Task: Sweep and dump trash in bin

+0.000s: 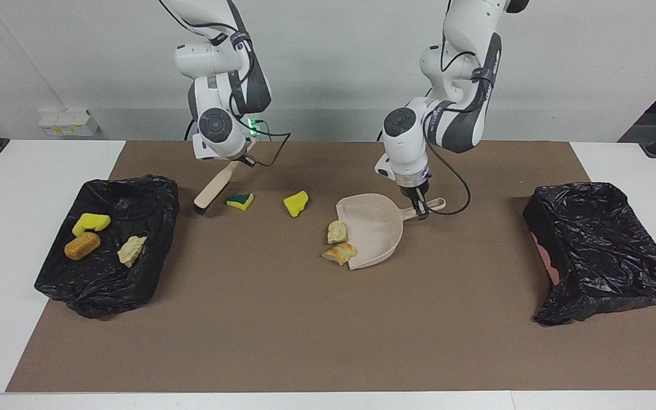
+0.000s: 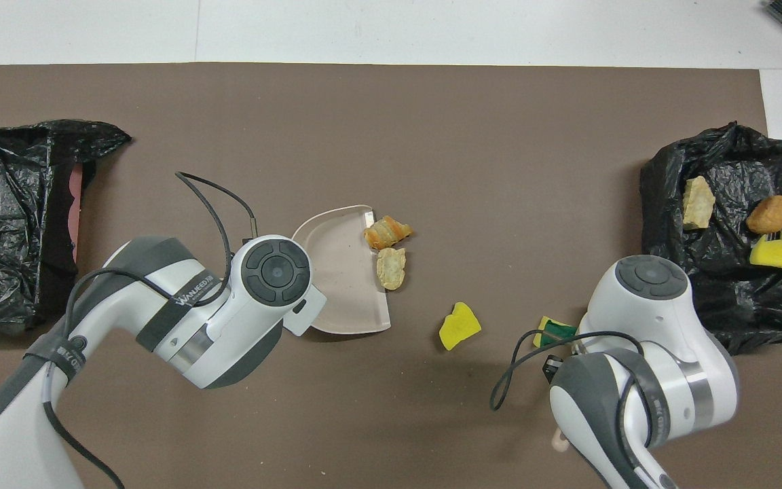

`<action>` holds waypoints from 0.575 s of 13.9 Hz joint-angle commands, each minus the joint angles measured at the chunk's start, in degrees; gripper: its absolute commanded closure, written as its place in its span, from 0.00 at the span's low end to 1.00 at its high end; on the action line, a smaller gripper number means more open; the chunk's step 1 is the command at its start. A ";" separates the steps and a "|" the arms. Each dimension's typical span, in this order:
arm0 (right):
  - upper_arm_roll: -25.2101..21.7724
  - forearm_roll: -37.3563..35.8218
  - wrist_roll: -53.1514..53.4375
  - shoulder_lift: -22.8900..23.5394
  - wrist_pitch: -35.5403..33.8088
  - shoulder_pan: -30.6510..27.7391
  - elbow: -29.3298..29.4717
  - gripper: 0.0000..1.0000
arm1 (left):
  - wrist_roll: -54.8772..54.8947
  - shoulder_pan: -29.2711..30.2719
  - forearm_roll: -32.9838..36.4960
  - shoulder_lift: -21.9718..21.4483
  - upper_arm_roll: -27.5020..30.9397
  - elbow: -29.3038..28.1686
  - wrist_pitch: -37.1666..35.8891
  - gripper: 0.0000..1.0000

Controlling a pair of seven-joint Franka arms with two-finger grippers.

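My left gripper (image 1: 421,209) is shut on the handle of the beige dustpan (image 1: 373,228), which rests on the mat with its mouth toward the right arm's end. A pale cream lump (image 1: 336,232) and a striped bread-like chunk (image 1: 339,253) lie at the pan's lip. My right gripper (image 1: 246,154) is shut on the handle of the beige brush (image 1: 214,188), which slants down to the mat beside a green-topped sponge bit (image 1: 240,200). A yellow sponge bit (image 1: 296,203) lies between brush and pan. In the overhead view the arms hide both grippers.
A black-bagged bin (image 1: 151,193) at the right arm's end holds a yellow sponge bit (image 1: 90,222), an orange chunk (image 1: 82,245) and a pale lump (image 1: 131,250). A second black-bagged bin (image 1: 590,239) stands at the left arm's end. A brown mat (image 1: 305,330) covers the table.
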 commanded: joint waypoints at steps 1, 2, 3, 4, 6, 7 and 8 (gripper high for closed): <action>0.78 5.23 -3.75 -2.35 5.41 -0.48 -1.96 1.00 | -0.94 -0.50 1.01 -2.42 0.25 -2.35 -0.35 1.00; 0.87 7.07 -3.84 -1.92 7.35 0.23 -1.96 1.00 | -0.94 -0.50 1.01 -2.42 0.25 -2.35 -0.26 1.00; 0.87 8.92 -4.10 -0.78 9.37 2.24 -1.87 1.00 | -0.94 -0.50 1.01 -2.42 0.25 -2.35 -0.26 1.00; 0.87 10.59 -3.41 0.62 12.69 4.26 -1.78 1.00 | -0.94 -0.50 1.01 -2.42 0.25 -2.35 -0.17 1.00; 0.87 14.62 -3.40 2.39 15.54 6.03 -0.12 1.00 | -0.94 -0.50 1.01 -2.34 0.25 -2.44 0.09 1.00; 0.95 16.48 -3.40 3.18 15.89 6.99 1.11 1.00 | -0.94 -0.50 1.01 -2.42 0.25 -2.44 0.01 1.00; 0.96 17.89 -3.31 3.62 16.59 8.13 1.90 1.00 | -0.94 -0.50 1.01 -2.42 0.25 -2.35 -0.08 1.00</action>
